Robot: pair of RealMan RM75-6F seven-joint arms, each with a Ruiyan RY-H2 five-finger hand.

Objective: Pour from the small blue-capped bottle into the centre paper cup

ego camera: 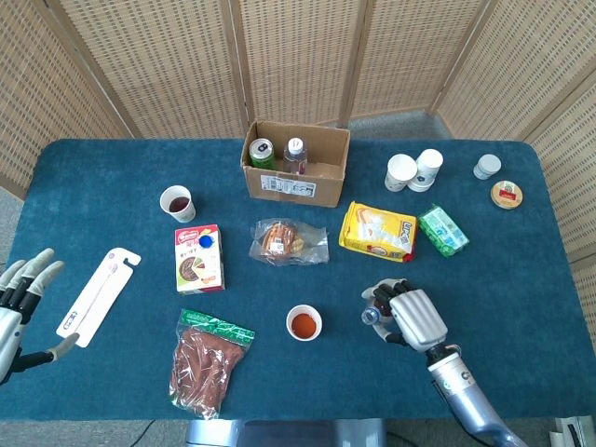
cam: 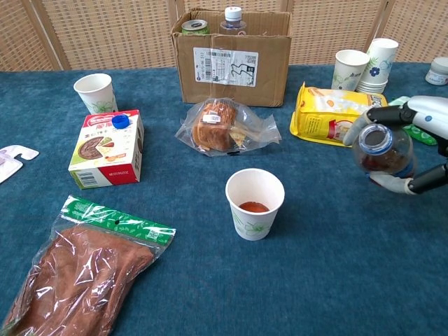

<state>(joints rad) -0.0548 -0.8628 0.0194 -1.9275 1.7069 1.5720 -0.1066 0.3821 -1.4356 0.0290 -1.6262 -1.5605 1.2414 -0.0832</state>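
Left hand [ego camera: 20, 289] cut by frame edge; box labels unreadable.

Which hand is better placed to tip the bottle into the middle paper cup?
The right hand: it holds the uncapped bottle tilted toward the centre paper cup. The left hand sits open at the table's far left edge.

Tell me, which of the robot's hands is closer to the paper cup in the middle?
The right hand. It holds the small bottle just to one side of the centre cup, while the left hand hangs open at the table's left edge.
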